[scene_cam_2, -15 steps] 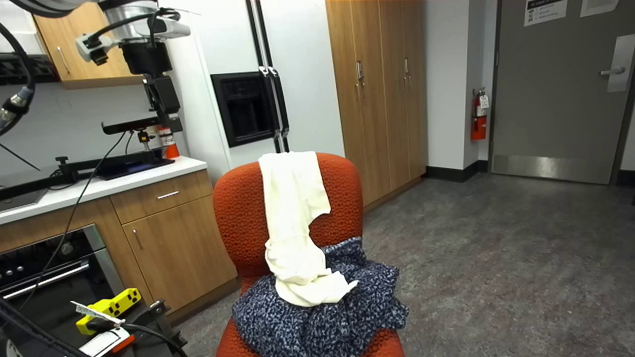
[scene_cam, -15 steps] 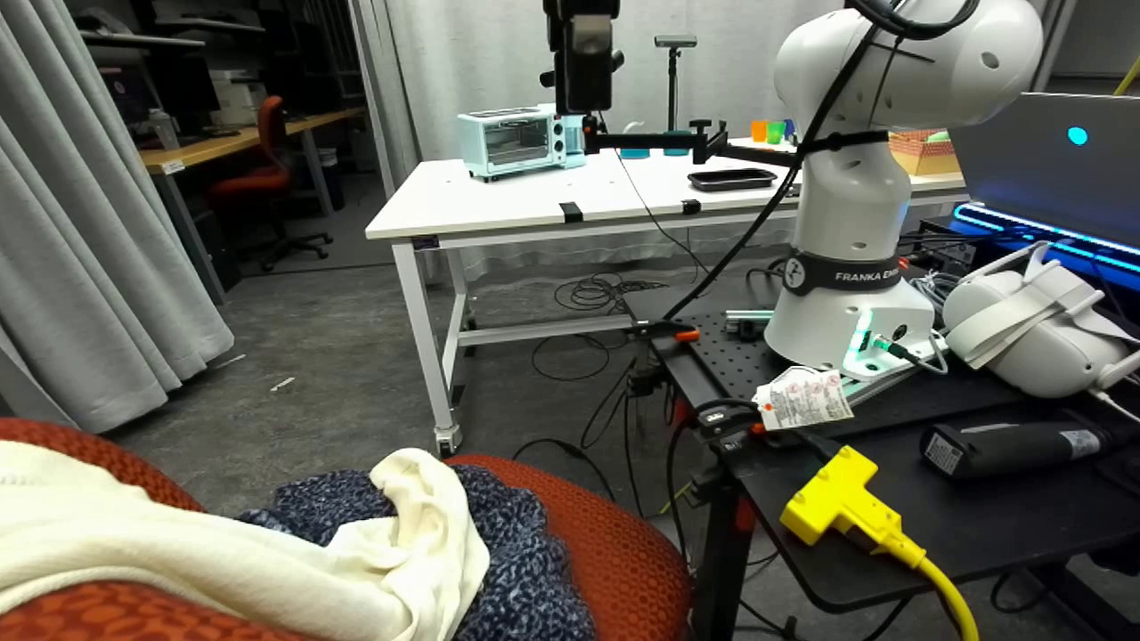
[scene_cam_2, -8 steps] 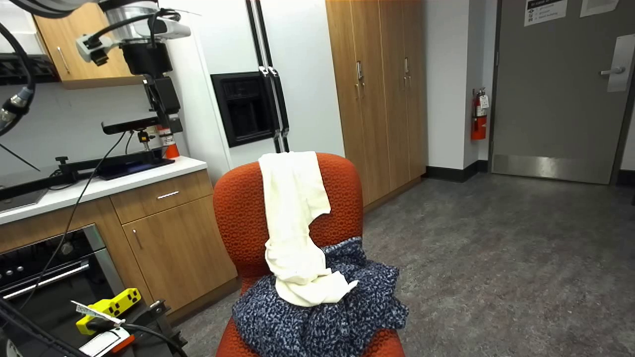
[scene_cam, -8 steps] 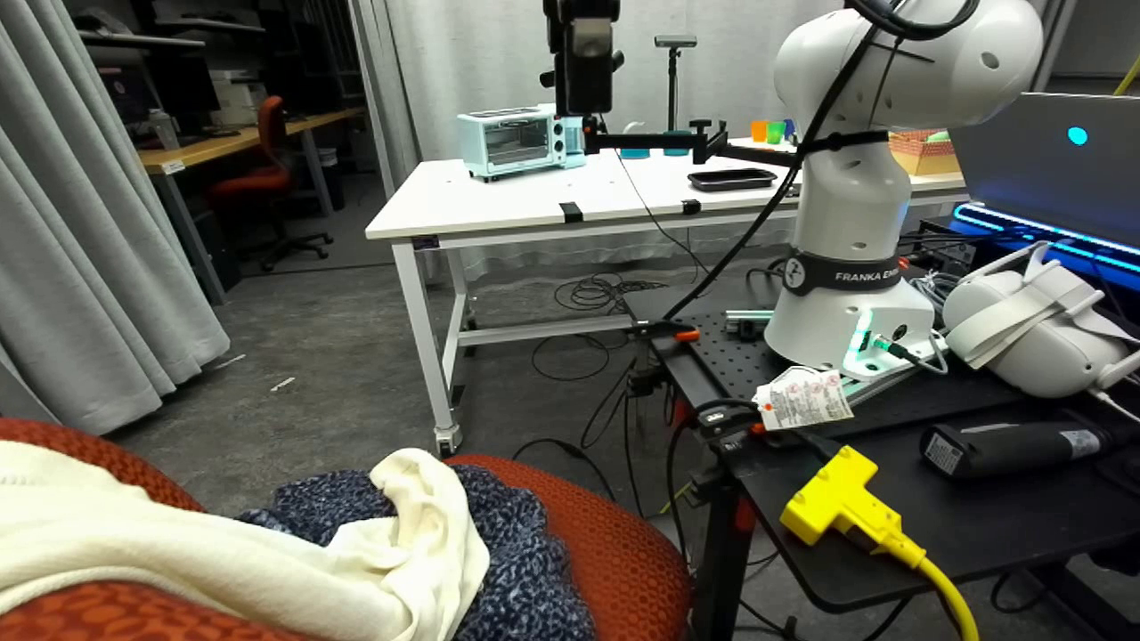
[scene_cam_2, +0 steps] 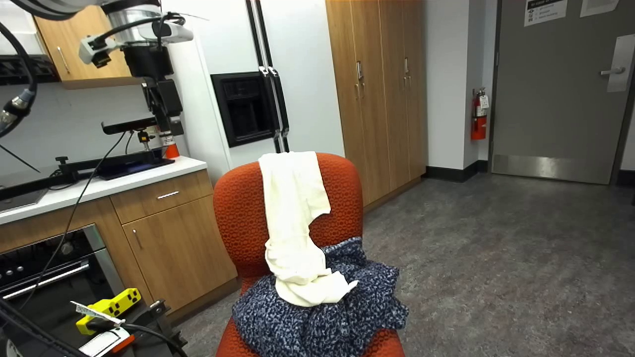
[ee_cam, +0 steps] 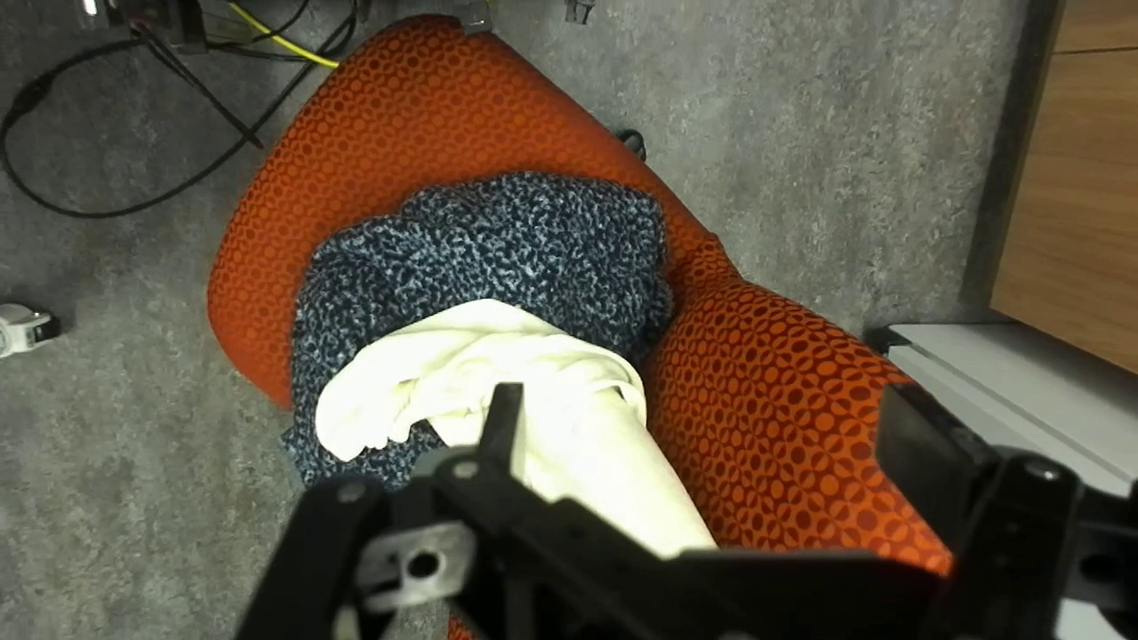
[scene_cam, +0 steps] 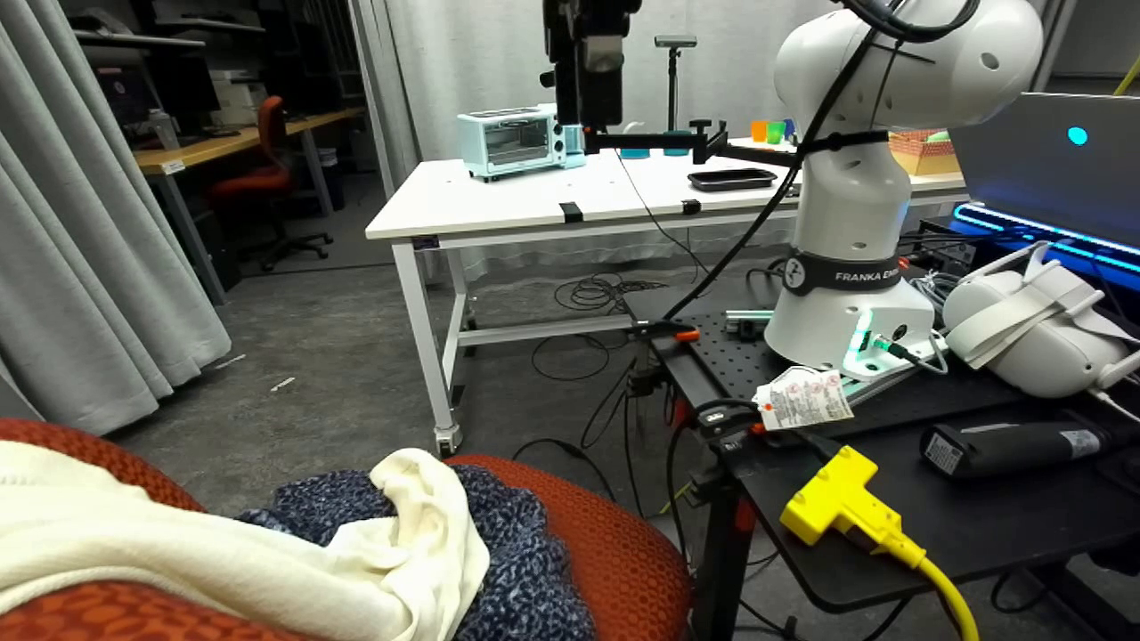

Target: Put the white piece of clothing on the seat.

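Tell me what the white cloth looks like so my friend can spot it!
Find the rust-orange chair. Down its backrest hangs the white cloth, long and floppy, its lower end bunched in folds. It is plain cream, unlike the dark blue speckled cloth underneath that end.

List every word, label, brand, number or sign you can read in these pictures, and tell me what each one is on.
"FRANKA E": black band around the robot's white base; further letters unclear.
Too small or blurred to read:
white tag near the yellow outlet block
small label on the black device
two notices on the grey door
hanging tag on the red fire extinguisher
white sticker on the wooden desk
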You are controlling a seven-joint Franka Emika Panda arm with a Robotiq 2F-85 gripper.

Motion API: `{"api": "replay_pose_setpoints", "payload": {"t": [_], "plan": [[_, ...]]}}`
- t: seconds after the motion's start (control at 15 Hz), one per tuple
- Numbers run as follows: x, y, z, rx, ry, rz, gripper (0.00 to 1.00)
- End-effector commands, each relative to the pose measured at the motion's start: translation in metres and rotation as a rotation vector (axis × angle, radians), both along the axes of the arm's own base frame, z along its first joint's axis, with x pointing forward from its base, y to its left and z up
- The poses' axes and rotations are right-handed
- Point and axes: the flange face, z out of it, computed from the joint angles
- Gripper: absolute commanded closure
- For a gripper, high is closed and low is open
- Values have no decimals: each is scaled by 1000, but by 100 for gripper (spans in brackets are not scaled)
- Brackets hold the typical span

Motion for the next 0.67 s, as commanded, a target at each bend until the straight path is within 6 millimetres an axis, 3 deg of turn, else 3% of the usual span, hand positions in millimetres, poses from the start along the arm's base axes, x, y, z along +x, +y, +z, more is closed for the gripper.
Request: {"api": "replay_pose_setpoints", "payload": {"t": [0.0, 0.07, 0.13, 0.33, 0.4, 0.53, 0.6], "plan": [[1, -3, 3, -20, 19, 102, 0], [10, 65, -20, -29, 15, 137, 0], [12, 73, -22, -33, 5, 172, 0], [16, 140, -44, -41, -9, 266, 0], [1, 102, -34, -44, -18, 229, 0], [4, 133, -47, -46, -6, 265, 0], [7, 138, -50, -46, 3, 272, 0]]}}
